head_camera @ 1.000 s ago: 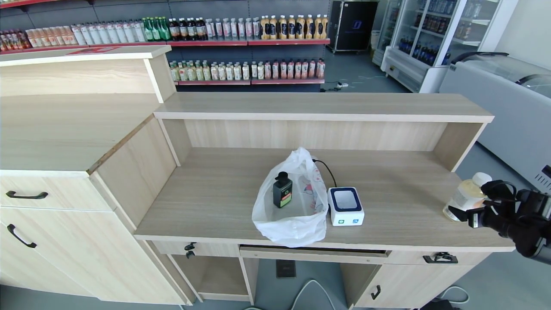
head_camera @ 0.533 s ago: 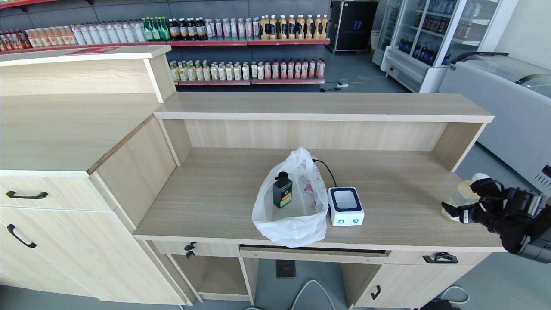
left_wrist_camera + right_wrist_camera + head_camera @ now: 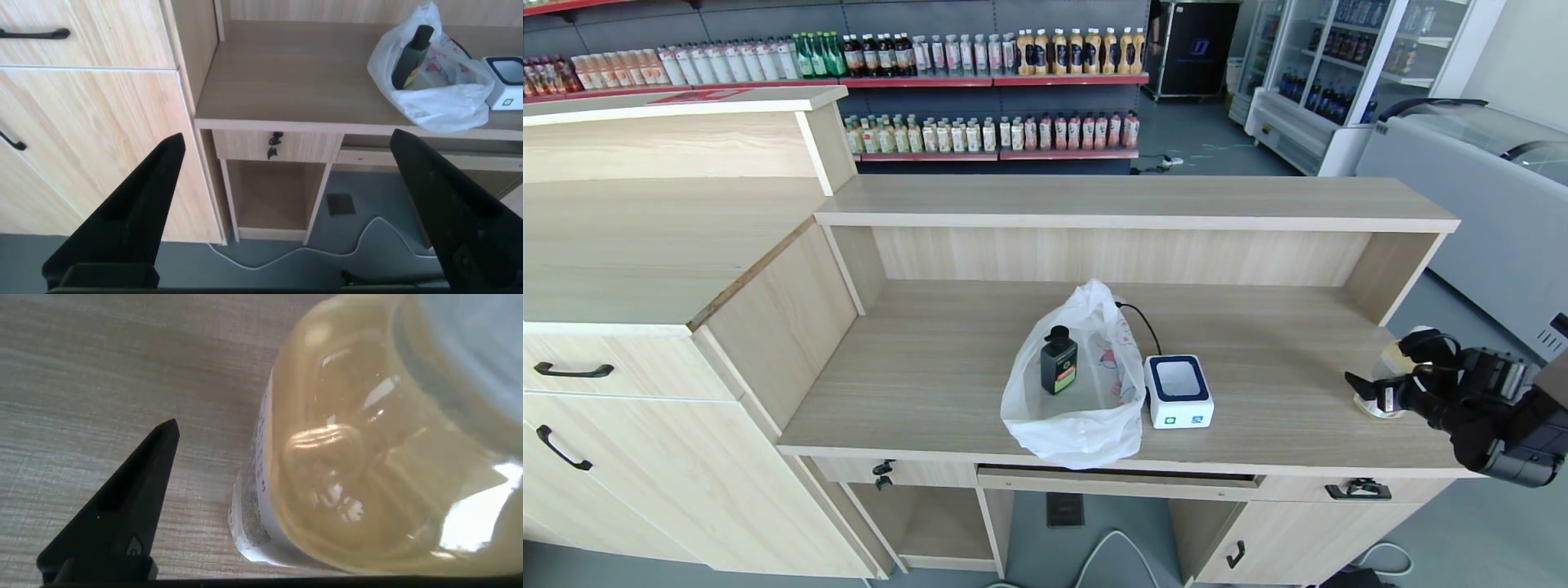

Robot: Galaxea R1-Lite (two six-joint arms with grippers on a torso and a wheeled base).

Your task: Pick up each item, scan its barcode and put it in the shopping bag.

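Your right gripper (image 3: 1384,371) sits wide around the pale yellow, white-capped plastic bottle (image 3: 359,449) near the light wooden counter (image 3: 1282,367)'s right edge, apparently placed to clamp it for scanning.

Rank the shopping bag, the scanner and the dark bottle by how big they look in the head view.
1. shopping bag
2. scanner
3. dark bottle, about as tall as the scanner but clearly narrower

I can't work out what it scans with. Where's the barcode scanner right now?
In the head view the scanner sits near the middle of the counter, right beside the shopping bag, on the bag's side toward the robot's right.
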